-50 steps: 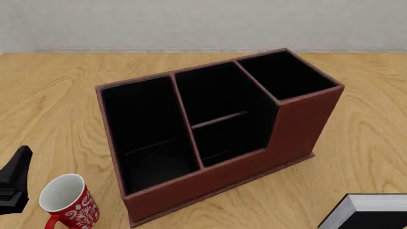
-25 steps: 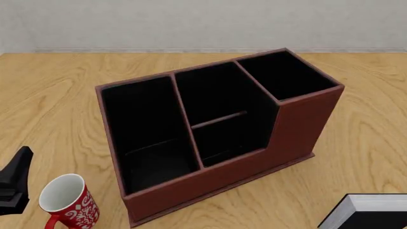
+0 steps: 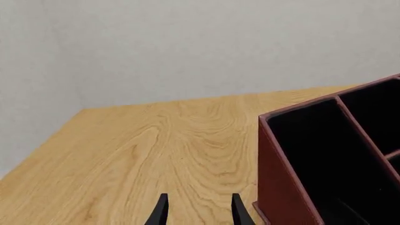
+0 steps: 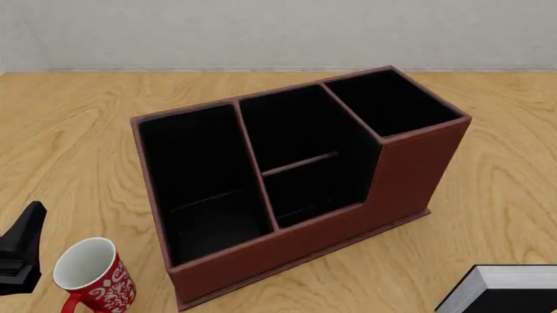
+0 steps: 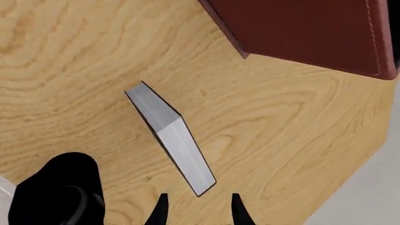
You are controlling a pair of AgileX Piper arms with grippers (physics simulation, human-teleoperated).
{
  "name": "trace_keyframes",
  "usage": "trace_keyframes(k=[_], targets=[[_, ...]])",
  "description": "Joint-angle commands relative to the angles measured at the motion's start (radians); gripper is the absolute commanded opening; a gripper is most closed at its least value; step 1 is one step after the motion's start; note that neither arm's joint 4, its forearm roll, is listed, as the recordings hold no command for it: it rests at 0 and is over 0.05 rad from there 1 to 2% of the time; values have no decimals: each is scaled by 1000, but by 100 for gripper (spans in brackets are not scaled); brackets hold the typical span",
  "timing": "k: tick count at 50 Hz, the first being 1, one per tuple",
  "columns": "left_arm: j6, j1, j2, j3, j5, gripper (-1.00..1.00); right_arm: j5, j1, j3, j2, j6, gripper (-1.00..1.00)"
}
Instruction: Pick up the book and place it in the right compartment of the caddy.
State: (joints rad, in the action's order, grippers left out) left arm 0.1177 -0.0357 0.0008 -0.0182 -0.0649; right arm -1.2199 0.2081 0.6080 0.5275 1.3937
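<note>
Black book [image 5: 172, 138] on bare wood beside caddy [image 4: 296, 189], right hand [image 5: 198, 206] spread above, left hand [image 3: 198, 208] spread, empty

Front view: the black book [image 4: 509, 293] is cropped by the lower right corner, the red mug [image 4: 91, 277] by the bottom edge, its handle mostly lost; only a dark piece of the left arm [image 4: 19, 251] shows, its fingers out of frame, the right arm unseen

Mug [image 4: 91, 277] front-left of caddy [image 4: 409, 173]; book [image 4: 505, 290] front-right.
</note>
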Motion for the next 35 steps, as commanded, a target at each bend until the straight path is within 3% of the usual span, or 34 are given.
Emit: trace_keyframes(k=[1,22,35], targets=[[-1,1,0,4,2,100,0,1,-12,-10,24,100],[-2,-12,-1,15,9,100,30,-60,-43,26,-11,100],[-2,-14,-1,16,9,100,90,-59,-74,58,3,100]])
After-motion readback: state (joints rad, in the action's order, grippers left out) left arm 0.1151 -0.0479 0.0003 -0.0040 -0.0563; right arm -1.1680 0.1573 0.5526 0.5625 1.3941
